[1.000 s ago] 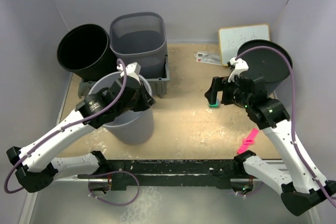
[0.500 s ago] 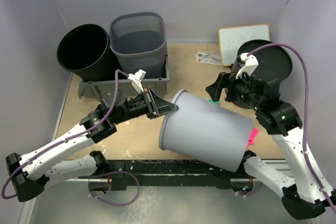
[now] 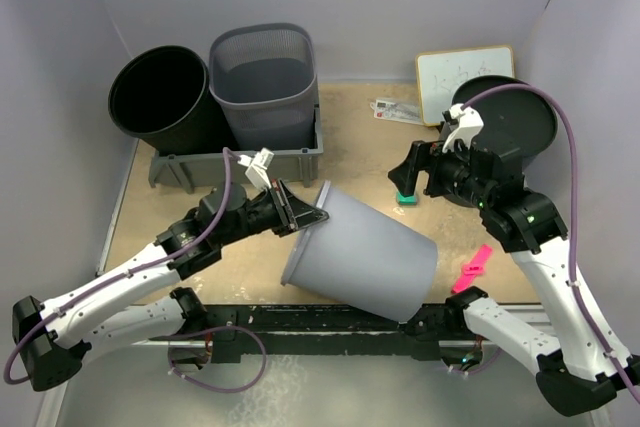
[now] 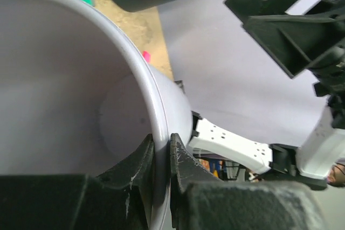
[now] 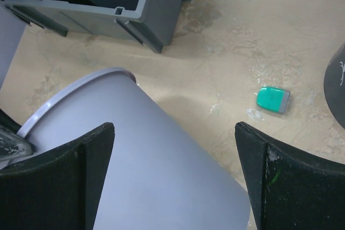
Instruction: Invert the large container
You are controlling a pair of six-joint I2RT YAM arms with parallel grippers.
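Observation:
The large container (image 3: 365,262) is a light grey plastic bin. It lies tilted over on its side in the middle of the table, mouth toward the left and base toward the near right. My left gripper (image 3: 305,215) is shut on its upper rim, one finger inside and one outside. The left wrist view looks into the container (image 4: 64,79), with the left gripper (image 4: 161,141) pinching the rim. My right gripper (image 3: 408,179) hangs open above and to the right. In its own view the right gripper (image 5: 173,127) stands wide over the container's (image 5: 151,171) outer wall without touching it.
A black bin (image 3: 160,97) and a mesh bin (image 3: 265,72) stand at the back left, the mesh one in a grey tray (image 3: 300,159). A whiteboard (image 3: 465,72) and a round black container (image 3: 515,117) are back right. A green eraser (image 3: 406,199) and a pink clip (image 3: 473,267) lie on the table.
The container was upright at the left; my left gripper has swung it over onto its side toward the middle, then lowered it. The right gripper stayed open and barely moved.

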